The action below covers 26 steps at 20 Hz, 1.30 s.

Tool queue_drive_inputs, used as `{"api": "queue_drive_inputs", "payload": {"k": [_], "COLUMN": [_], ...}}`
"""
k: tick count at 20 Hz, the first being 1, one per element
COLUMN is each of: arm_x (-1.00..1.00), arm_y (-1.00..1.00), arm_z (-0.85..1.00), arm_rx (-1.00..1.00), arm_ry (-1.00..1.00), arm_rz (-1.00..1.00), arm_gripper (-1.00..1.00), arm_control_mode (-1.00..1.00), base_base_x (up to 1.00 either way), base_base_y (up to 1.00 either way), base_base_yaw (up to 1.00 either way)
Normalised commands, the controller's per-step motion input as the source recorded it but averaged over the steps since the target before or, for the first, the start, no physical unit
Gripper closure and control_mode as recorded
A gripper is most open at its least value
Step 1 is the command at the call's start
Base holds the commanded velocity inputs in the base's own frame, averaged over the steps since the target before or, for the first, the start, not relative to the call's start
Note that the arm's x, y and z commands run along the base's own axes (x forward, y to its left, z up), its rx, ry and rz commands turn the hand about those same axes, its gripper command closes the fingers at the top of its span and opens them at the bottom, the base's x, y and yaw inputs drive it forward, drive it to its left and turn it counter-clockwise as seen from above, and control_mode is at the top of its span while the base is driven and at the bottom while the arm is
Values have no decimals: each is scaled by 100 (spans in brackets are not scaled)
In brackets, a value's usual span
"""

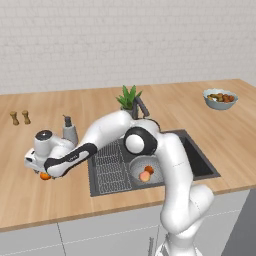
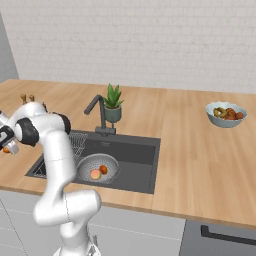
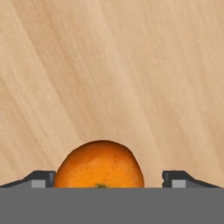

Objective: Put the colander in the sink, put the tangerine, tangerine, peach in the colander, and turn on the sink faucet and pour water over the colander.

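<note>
A pale wooden tabletop (image 1: pixel 200 115) runs beneath a white brick wall (image 1: pixel 125 40). The sink (image 1: pixel 200 160) holds the colander (image 1: pixel 137 167), with a tangerine (image 1: pixel 149 169) and the peach (image 1: pixel 145 176) inside. Far left of it, past the soap dispenser (image 1: pixel 69 131), the fingers (image 3: pixel 43 178) stand spread either side of the second tangerine (image 3: pixel 99 165) on the wood. A fruit bowl (image 1: pixel 220 98) sits far right.

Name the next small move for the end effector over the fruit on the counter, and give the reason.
Probably close the end effector on the tangerine. In the hand view the fruit sits between the two fingertips, against the left one with a gap only on the right, so it isn't gripped yet. The colander in the sink already holds two fruits.
</note>
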Motion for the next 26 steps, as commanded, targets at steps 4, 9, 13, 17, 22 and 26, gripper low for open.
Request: {"api": "queue_drive_inputs", "payload": {"k": [4, 9, 13, 17, 22, 26], "arm_x": [-11, -33, -33, -42, -39, -32], "arm_y": [-30, -63, -72, -82, -90, -97], "arm_z": [-34, 8, 37, 32, 28, 16], "arm_rx": [-2, 0, 0, 0, 0, 0], "arm_ry": [1, 1, 3, 0, 0, 0], "arm_rz": [3, 9, 13, 17, 16, 13], "arm_gripper": [100, 100, 100, 100, 100, 100], "arm_control_mode": [-100, -100, -100, -100, -100, -100], "base_base_x": [0, 0, 0, 0, 0, 0], "base_base_y": [0, 0, 0, 0, 0, 0], "base_base_yaw": [0, 0, 0, 0, 0, 0]}}
